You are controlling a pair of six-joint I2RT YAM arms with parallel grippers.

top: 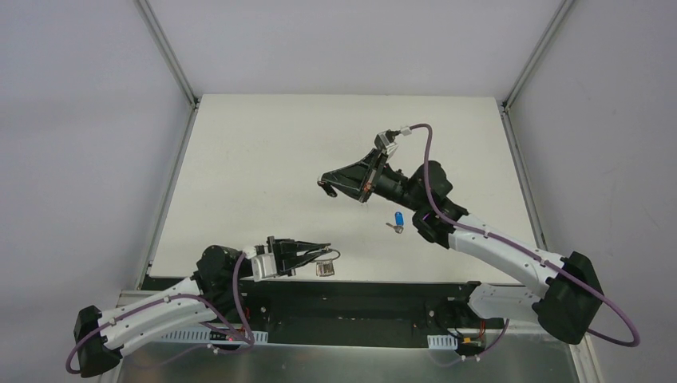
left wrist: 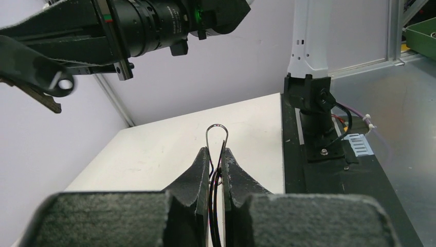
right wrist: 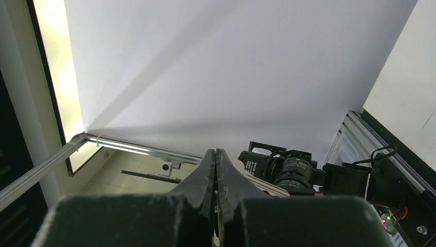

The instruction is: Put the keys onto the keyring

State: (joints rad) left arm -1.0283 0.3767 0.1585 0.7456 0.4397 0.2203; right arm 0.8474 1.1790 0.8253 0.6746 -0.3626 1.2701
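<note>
Left gripper [left wrist: 215, 157] pinches the keyring [left wrist: 216, 135], right gripper [right wrist: 215, 152] clenches the black key [left wrist: 47, 101]; misaligned threading could twist either loose

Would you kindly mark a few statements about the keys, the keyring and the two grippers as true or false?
1. The left gripper is shut on the keyring. True.
2. The blue key hangs on the keyring. False: it lies on the table, apart from the ring.
3. The right gripper is wide open. False: it is shut, apparently on the black key.
4. The blue key lies nearer the right gripper. True.
</note>
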